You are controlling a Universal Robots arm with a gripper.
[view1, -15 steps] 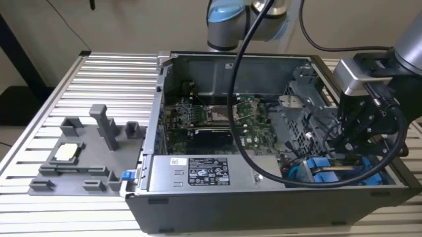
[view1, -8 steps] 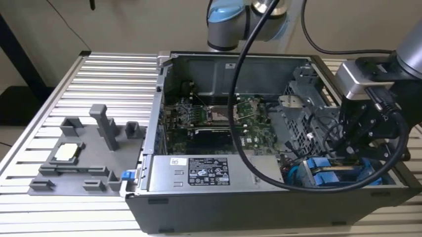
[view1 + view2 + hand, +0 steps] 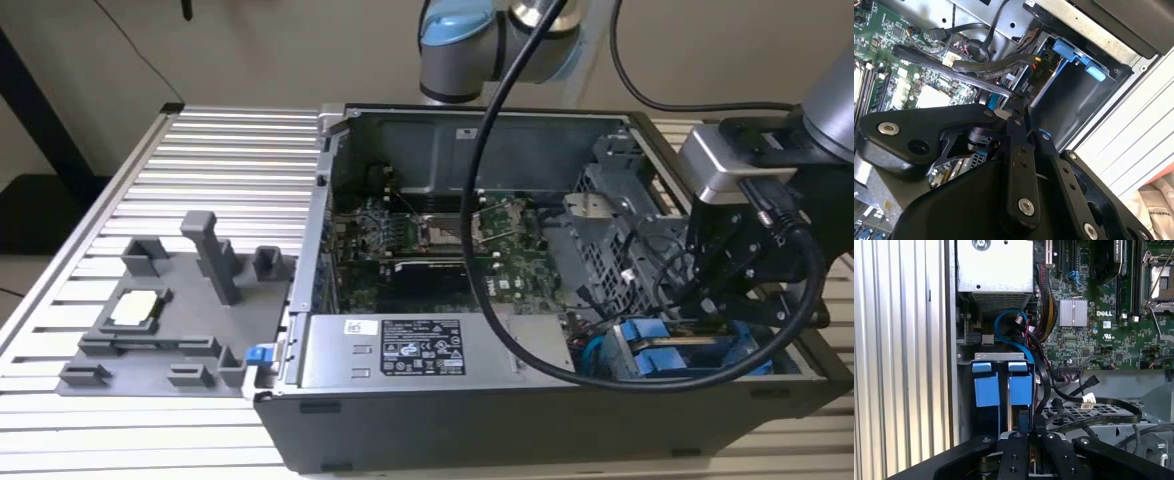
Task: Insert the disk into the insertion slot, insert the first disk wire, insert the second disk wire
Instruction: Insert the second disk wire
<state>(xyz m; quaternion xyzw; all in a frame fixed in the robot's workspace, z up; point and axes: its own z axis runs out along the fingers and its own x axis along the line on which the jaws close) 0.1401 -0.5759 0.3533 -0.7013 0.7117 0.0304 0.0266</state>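
The disk [image 3: 654,358] stands edge-on in the insertion slot [image 3: 999,356] at the case's near corner on the exterior view's right. Its blue carrier tabs [image 3: 1020,387] face outward, and the blue tabs [image 3: 1074,55] sit at the mouth of the grey bay [image 3: 1069,100]. My gripper [image 3: 721,320] hangs low over that bay. In both wrist views the black fingers [image 3: 1015,452] lie close together, and a black wire connector [image 3: 1024,417] sits between their tips right beside the disk. The gripper [image 3: 1019,102] meets a black plug [image 3: 1036,72] on a flat black cable.
A grey labelled power-supply box [image 3: 414,350] lies along the case front, with the motherboard [image 3: 454,235] behind it. A perforated metal cage [image 3: 607,230] stands beside the bay. Loose black cables [image 3: 1089,415] crowd that area. A grey fixture tray [image 3: 160,320] rests on the slatted table [image 3: 200,150].
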